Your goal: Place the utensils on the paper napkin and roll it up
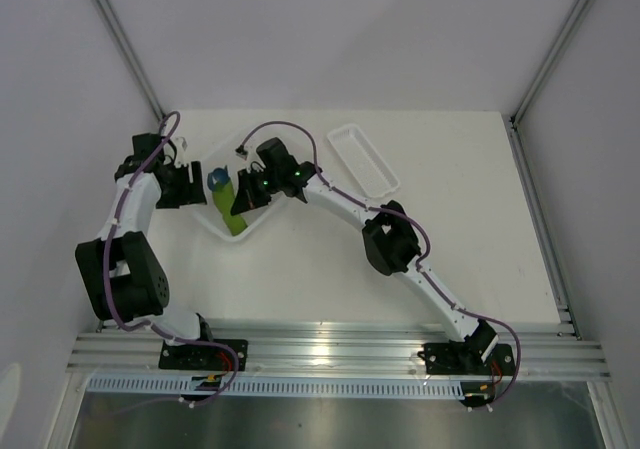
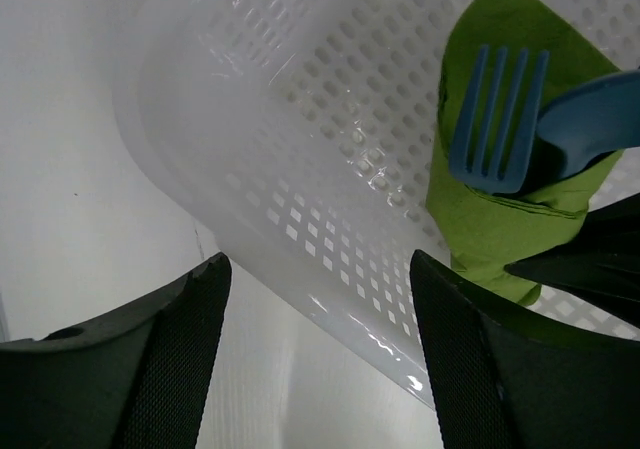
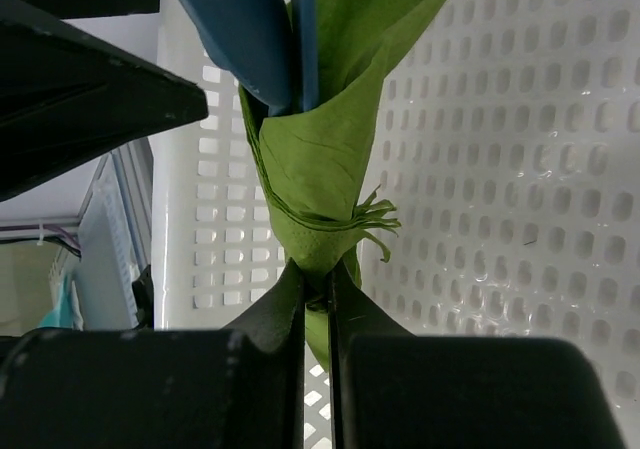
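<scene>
1. Progress: dark blue plastic utensils (image 2: 497, 129) sat inside the olive-green paper napkin (image 3: 320, 169), which was wound into a tight cone around them. Fork tines and a second blue head poked out of the open end. Loading and rolling looked done, by my reading.
2. Location: the bundle hung inside the white perforated plastic basket (image 2: 300, 169), close to its wall. Whether it rested on the basket's floor could not be told.
3. Remaining, as judged: lay the roll down in the basket and let go without it springing open.
4. Right gripper (image 3: 317, 279): jaws pressed together, pinching the napkin's narrow end below the utensil handles.
5. Left gripper (image 2: 315, 269): jaws spread wide, holding nothing, just outside the basket's curved rim. Contact with the rim was unclear.
</scene>
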Robot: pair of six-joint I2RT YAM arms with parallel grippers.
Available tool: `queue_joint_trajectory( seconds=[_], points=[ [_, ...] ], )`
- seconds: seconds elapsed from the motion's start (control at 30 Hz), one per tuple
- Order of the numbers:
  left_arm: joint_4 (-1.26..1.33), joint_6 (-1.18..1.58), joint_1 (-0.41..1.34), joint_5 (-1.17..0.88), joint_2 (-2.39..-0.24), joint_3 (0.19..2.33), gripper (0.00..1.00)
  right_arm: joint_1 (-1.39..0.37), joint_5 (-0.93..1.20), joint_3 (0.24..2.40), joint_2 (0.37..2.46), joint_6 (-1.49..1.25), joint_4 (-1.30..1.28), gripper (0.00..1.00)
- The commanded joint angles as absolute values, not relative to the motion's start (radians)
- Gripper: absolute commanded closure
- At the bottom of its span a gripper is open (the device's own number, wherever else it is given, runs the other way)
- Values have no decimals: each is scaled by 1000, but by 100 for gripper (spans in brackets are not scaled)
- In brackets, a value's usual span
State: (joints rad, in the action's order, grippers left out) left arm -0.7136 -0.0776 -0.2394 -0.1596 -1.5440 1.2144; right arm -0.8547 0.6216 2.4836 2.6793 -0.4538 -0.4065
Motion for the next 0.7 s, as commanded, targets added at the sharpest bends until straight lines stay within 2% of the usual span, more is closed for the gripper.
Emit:
queue_joint_trajectory(
  seconds=[0.0, 0.3, 0.43, 0.67],
  points=[
    [-676, -63, -252, -175, -1562, 1227, 25, -862, 631, 2494, 2675, -509, -397, 100],
    [-657, -58, -250, -212, -1589, 1207, 30, -862, 526, 2505, 2761, -584, -411, 100],
    [-661, -58, -250, -218, -1591, 1212, 30, -864, 466, 2505, 2772, -638, -411, 91],
    [-669, -52, -250, -230, -1591, 1215, 30, -847, 451, 2505, 2783, -696, -385, 83]
  ],
)
